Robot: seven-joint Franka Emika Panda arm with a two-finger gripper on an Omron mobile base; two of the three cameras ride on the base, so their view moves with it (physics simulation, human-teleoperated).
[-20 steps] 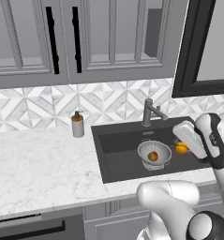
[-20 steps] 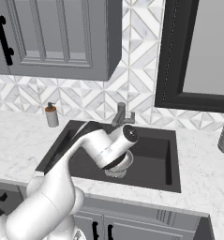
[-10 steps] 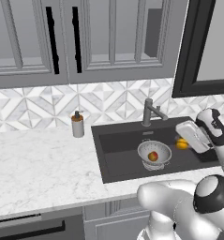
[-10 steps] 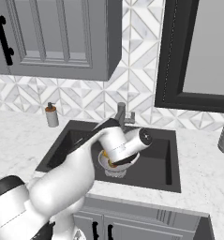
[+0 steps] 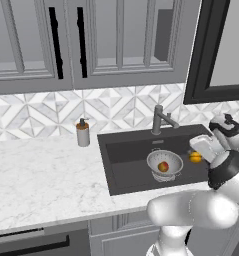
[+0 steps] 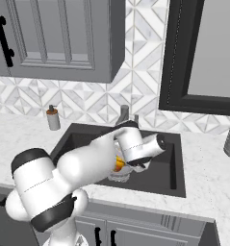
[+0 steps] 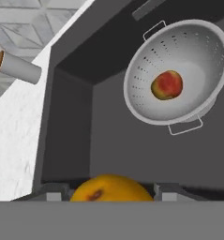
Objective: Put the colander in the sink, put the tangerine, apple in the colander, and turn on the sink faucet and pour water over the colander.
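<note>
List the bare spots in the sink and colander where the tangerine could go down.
Inside the colander, the bowl around the apple is bare on every side. The sink floor between the colander and the gripper, which holds the tangerine, is also bare. The crowded spot is the colander's centre, where the apple sits.

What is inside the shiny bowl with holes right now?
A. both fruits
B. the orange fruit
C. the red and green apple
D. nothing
C: in the hand view the apple lies alone in the colander, while the tangerine sits between the fingertips of the gripper, outside the bowl.
</note>
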